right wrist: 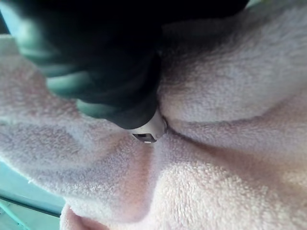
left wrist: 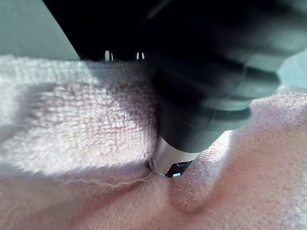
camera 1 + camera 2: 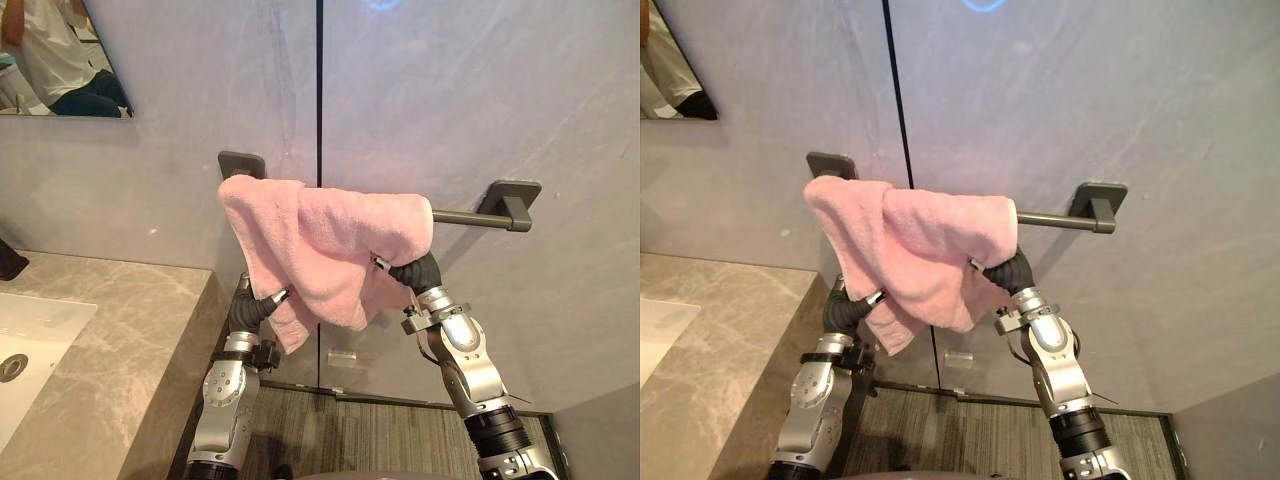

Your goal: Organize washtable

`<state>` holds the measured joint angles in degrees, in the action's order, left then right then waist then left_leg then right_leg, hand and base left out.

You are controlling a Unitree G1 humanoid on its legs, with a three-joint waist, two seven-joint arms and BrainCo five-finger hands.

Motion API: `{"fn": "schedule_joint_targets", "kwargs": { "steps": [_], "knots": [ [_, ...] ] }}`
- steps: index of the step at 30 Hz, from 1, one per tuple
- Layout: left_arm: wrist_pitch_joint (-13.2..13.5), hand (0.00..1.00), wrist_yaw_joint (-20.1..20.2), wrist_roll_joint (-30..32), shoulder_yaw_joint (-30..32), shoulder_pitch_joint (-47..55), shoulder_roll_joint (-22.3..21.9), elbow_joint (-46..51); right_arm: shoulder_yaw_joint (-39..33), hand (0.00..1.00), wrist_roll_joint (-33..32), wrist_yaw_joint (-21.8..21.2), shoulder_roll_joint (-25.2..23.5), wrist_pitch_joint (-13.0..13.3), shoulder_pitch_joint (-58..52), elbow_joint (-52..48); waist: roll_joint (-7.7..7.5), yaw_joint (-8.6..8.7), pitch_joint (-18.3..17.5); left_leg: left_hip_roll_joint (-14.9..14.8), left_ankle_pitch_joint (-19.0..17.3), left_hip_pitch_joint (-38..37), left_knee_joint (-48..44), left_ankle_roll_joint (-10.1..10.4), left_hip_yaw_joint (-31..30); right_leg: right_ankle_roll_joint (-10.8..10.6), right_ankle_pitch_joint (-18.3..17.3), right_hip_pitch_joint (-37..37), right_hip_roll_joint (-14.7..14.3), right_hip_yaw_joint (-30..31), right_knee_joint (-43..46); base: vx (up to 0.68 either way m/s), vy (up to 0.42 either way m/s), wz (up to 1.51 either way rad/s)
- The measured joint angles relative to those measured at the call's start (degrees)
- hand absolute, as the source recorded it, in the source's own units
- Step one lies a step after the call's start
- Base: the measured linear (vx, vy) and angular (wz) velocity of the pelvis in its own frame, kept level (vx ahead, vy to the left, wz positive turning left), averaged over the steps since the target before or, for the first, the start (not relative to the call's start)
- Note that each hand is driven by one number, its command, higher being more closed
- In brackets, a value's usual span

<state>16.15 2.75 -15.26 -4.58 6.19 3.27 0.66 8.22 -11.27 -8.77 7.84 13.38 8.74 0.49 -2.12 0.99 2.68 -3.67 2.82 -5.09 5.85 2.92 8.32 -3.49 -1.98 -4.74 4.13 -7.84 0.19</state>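
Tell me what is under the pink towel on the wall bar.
The dark bar passes under the pink towel, bare at its right end. The left robot hand and right robot hand reach up beneath it; cloth hides only the fingertips of each.

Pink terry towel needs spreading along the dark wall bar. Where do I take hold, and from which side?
Take the pink terry towel at its right-hand edge near the top, coming from below in front. It sits bunched at the left end of the dark wall bar, whose right stretch is bare, so drawing that edge right should likely spread it.
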Motion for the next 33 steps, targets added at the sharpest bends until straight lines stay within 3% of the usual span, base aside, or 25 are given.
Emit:
{"fn": "schedule_joint_targets", "kwargs": {
  "steps": [13,23,33],
  "knots": [
    [0.0,1.00,2.1,0.2,-1.8,-1.1,-0.8,0.8,-4.1,1.00,0.0,0.0,-0.7,0.5,-1.3,-1.6,0.22,1.34,1.6,0.0,0.0,-0.1,0.0,0.0,0.3,-0.2,0.0,0.1,0.0,0.3,0.1,0.00,0.000,0.00],
    [-0.1,1.00,2.2,0.2,-2.1,-2.5,-0.9,-0.1,-5.3,1.00,0.0,0.0,-0.7,1.7,-2.2,0.2,0.41,1.50,1.8,0.0,0.0,-0.1,0.0,0.0,0.3,-0.2,0.0,0.1,0.0,0.4,0.1,0.00,0.000,0.00],
    [-1.3,1.00,2.0,0.2,-0.6,-2.8,-2.0,-2.1,-5.3,1.00,0.8,-0.1,-1.1,1.1,-2.8,2.8,0.98,1.53,2.2,0.0,0.0,-0.1,0.0,0.0,0.3,-0.4,-0.1,0.1,0.0,0.3,0.0,0.00,0.000,0.00]
  ]
}}
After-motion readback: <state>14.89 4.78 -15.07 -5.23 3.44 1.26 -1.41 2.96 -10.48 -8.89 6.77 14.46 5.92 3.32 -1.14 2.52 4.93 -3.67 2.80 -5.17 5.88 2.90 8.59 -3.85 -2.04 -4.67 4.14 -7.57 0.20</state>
